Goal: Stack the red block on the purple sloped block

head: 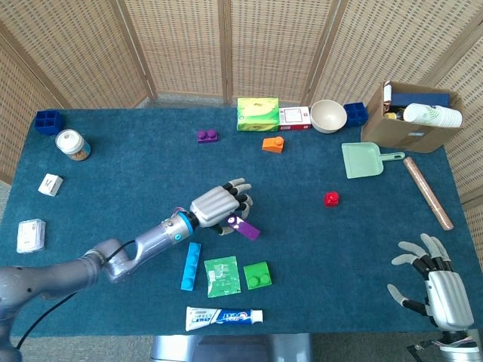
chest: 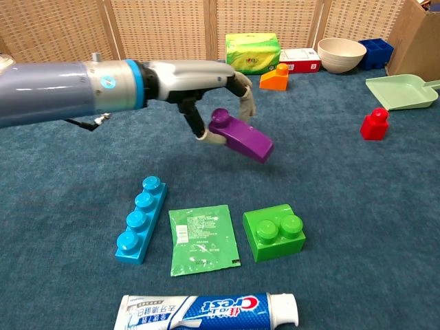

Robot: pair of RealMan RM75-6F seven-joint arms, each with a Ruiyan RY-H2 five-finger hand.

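Note:
My left hand (head: 219,205) (chest: 206,86) holds the purple sloped block (head: 244,227) (chest: 240,136) above the cloth, near the table's middle, with the block's slope pointing down to the right. The red block (head: 331,199) (chest: 374,124) stands on the cloth well to the right of it, apart from both hands. My right hand (head: 430,285) hovers at the table's near right corner with its fingers spread and nothing in them; the chest view does not show it.
Below the held block lie a blue long brick (chest: 141,218), a green packet (chest: 203,239), a green brick (chest: 273,232) and a toothpaste tube (chest: 206,311). At the back are an orange block (chest: 274,77), a small purple brick (chest: 186,74), a dustpan (head: 363,159) and a cardboard box (head: 410,115).

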